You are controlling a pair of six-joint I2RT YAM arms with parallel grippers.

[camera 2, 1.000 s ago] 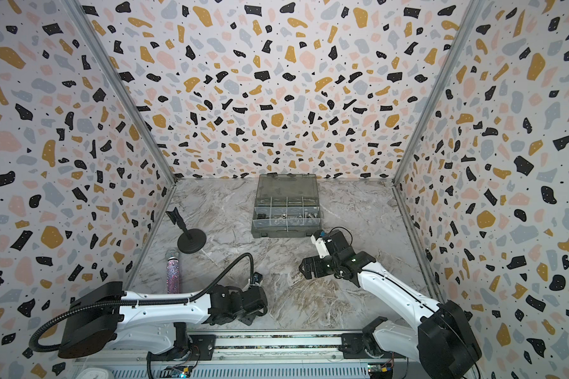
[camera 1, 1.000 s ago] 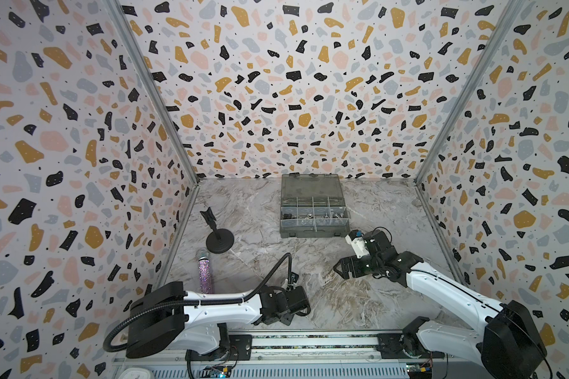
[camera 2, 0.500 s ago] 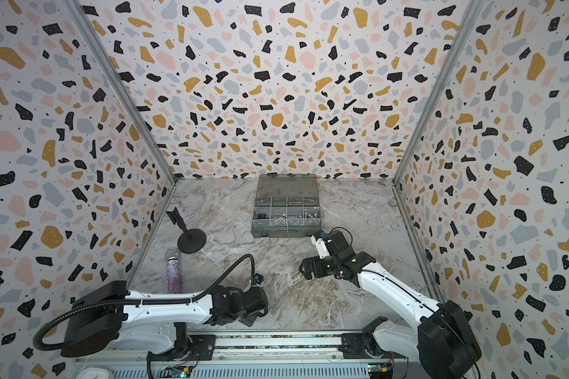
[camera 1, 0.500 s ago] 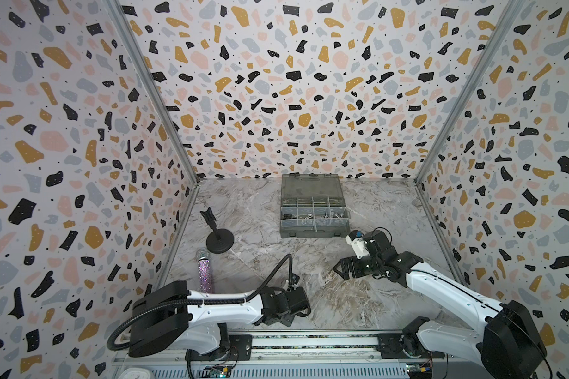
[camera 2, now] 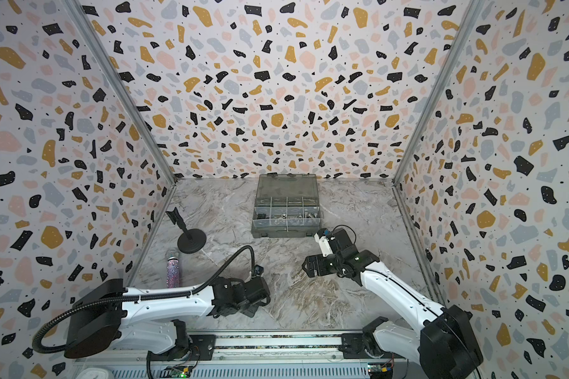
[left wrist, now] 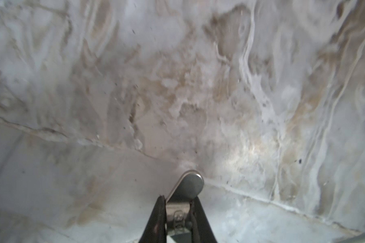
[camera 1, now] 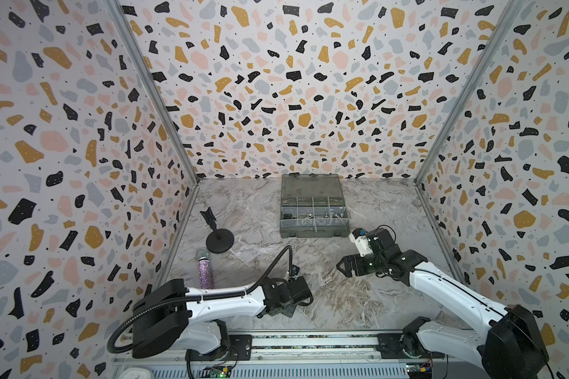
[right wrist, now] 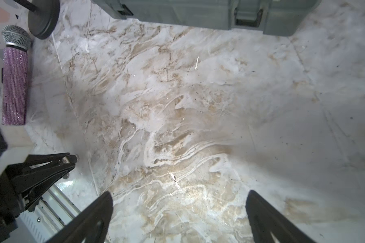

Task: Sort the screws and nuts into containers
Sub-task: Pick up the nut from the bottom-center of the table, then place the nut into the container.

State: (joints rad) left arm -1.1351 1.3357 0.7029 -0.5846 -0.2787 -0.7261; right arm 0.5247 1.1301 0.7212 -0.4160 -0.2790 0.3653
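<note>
Screws (camera 1: 287, 216) and nuts (camera 1: 307, 217) in organizer box (camera 1: 314, 231): likely light, hard, slick; you should pinch across flats. Left gripper (left wrist: 177, 198) closed on a small metal part; right gripper (right wrist: 179, 194) spread wide.

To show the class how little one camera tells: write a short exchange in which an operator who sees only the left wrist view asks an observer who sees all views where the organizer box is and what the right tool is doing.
Operator: I see only my left tool, shut on a small metal part, over the bare table. Where is the organizer box?
Observer: The organizer box stands at the far middle of the table, away from both arm bases, with its lid open.
Operator: And the right tool?
Observer: The right tool is open and holds nothing. It hangs above the table, in front of the box.
</note>
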